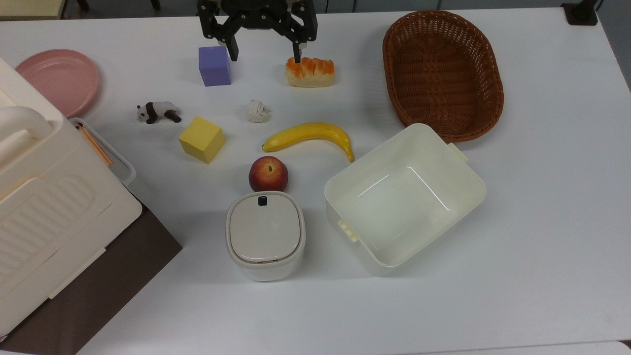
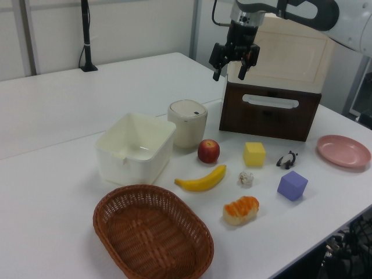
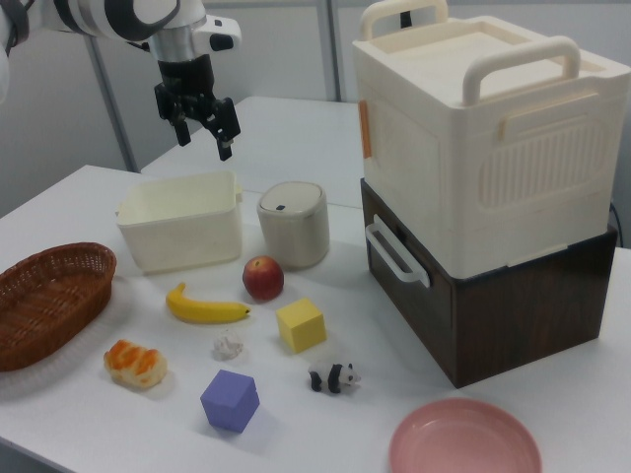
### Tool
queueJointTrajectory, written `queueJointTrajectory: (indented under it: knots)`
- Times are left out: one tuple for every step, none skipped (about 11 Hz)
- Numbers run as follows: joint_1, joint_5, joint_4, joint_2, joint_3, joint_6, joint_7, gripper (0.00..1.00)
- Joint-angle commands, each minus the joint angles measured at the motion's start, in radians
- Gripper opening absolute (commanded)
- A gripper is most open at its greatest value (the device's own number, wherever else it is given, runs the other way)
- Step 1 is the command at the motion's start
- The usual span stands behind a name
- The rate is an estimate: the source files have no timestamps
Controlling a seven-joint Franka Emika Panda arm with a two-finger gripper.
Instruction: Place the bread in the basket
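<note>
No readable text, labels or numbers

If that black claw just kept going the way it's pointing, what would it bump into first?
The end effector hangs high, pointing straight down. It would likely reach the white table near the banana and paper ball; depth is too unclear to say which first.
</note>
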Motion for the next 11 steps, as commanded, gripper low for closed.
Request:
queueJointTrajectory:
  knots:
    - [0.017,0.023,-0.048,-0.032,-0.017,0.019,-0.018,1.0]
    - [0.017,0.022,-0.048,-0.032,-0.017,0.019,-0.018,1.0]
    - [0.017,0.022,-0.048,-0.032,-0.017,0.018,-0.018,1.0]
    - [0.017,0.022,-0.048,-0.032,-0.017,0.018,-0.018,1.0]
    - [0.017,0.022,-0.048,-0.032,-0.017,0.018,-0.02,1.0]
    - [0.017,0.022,-0.049,-0.032,-0.017,0.018,-0.02,1.0]
    - [0.018,0.022,-0.049,-0.029,-0.017,0.019,-0.02,1.0]
    - [0.02,0.022,-0.061,-0.03,-0.017,0.019,-0.02,1.0]
    - [0.02,0.022,-0.066,-0.034,-0.017,0.021,-0.02,1.0]
    - [0.018,0.022,-0.066,-0.034,-0.017,0.021,-0.018,1.0]
    - [0.021,0.022,-0.072,-0.035,-0.014,0.021,-0.02,1.0]
